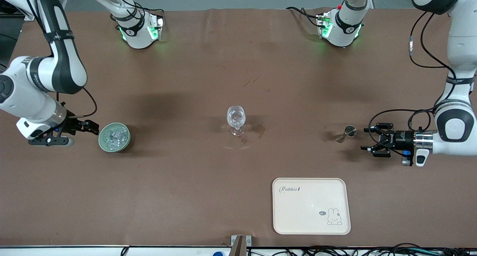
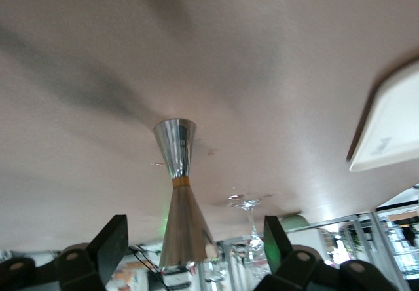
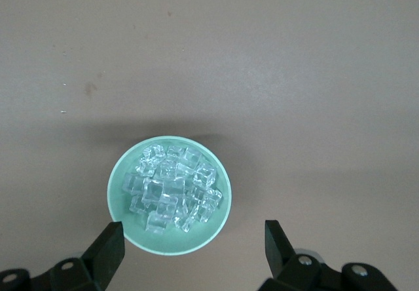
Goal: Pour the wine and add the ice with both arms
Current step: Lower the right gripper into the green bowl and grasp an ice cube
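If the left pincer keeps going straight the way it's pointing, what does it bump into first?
Probably the jigger. The left pincer is open and low beside it, aimed toward the middle of the table. In the left wrist view the jigger stands between its fingers, with the stemmed glass farther along.

bare cloth [image 1: 179, 81], stemmed glass [image 1: 236, 120] mid-table

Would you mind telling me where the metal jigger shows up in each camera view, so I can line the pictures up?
Front view: the jigger stands on the table beside the open left gripper, toward the left arm's end.
Left wrist view: the jigger stands upright, centred just ahead of the gripper's fingers.
Right wrist view: not in it.
Shared landmark: the stemmed glass, seen past the jigger in the left wrist view.
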Controlling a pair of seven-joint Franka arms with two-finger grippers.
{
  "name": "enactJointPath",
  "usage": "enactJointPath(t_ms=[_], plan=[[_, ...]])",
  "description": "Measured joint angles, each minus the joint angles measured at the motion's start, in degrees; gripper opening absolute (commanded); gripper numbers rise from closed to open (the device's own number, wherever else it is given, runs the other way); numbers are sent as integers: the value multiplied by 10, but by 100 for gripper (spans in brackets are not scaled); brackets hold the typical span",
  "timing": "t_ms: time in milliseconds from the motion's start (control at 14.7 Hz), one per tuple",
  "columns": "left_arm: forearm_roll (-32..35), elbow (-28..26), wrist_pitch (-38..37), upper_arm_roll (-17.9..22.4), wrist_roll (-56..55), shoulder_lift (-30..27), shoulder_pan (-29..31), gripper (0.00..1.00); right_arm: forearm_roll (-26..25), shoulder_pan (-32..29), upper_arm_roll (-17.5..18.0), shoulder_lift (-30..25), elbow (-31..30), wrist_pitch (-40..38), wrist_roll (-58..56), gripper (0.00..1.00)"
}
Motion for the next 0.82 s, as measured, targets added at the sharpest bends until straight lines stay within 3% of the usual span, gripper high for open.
enactJointPath(t_ms=[612, 816], plan=[[-34, -27, 5, -1, -67, 27, 0, 71, 50, 1, 2, 78, -4, 54, 5, 90], [-46, -36, 5, -1, -68, 32, 0, 68, 53, 10, 4, 97, -12, 80, 34, 81]])
